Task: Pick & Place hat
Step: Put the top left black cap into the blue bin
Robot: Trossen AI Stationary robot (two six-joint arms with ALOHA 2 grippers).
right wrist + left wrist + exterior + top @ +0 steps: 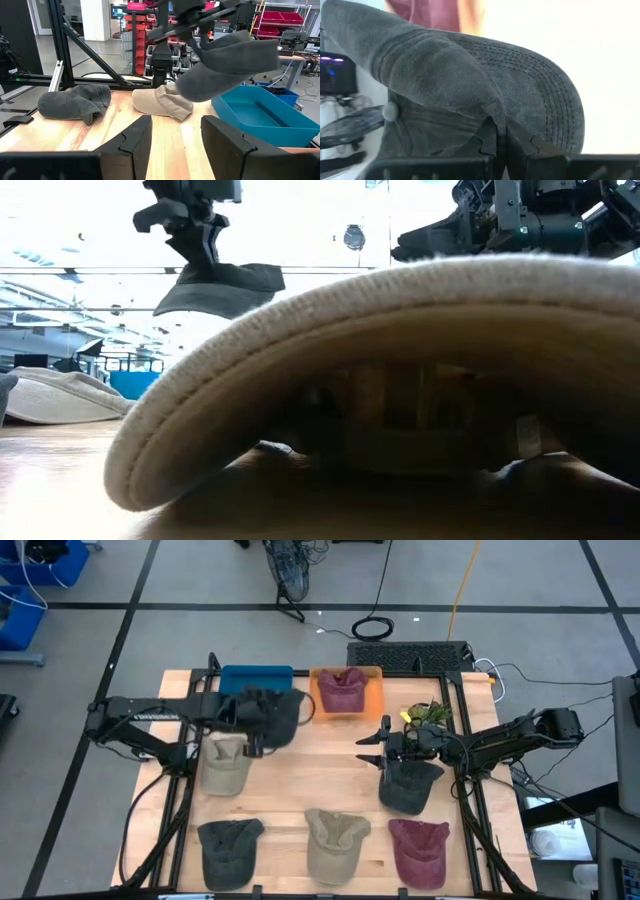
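Left gripper (262,723) is clamped tight on a dark grey hat (272,712), pinching it low at the edge of the crown, fingers (492,142) meeting through the fabric in the left wrist view. Hat is airborne: the low view shows it hanging under the gripper with brim (245,278) sticking out sideways, well clear of the table (330,775). It hangs beside the blue bin (256,676) and partly over that bin's near edge. Judgement: the pinch at the crown's edge lets the hat dangle limp so it can drop in cleanly; blue bin looks the likely target, though the hat is not yet fully over it.

Orange bin (372,685) next door already holds a maroon hat (341,688). That suggests sorting into bins.

Right gripper (381,749) waits, jaws apart and empty, raised over the table's right half just beside another dark hat (408,787). Probably parked out of the left arm's way.

Loose on the table: a tan hat (226,763) just below the carried one, a second tan hat (335,843), a dark hat at front left (229,848), a maroon hat at front right (419,850). Much of the job remains.
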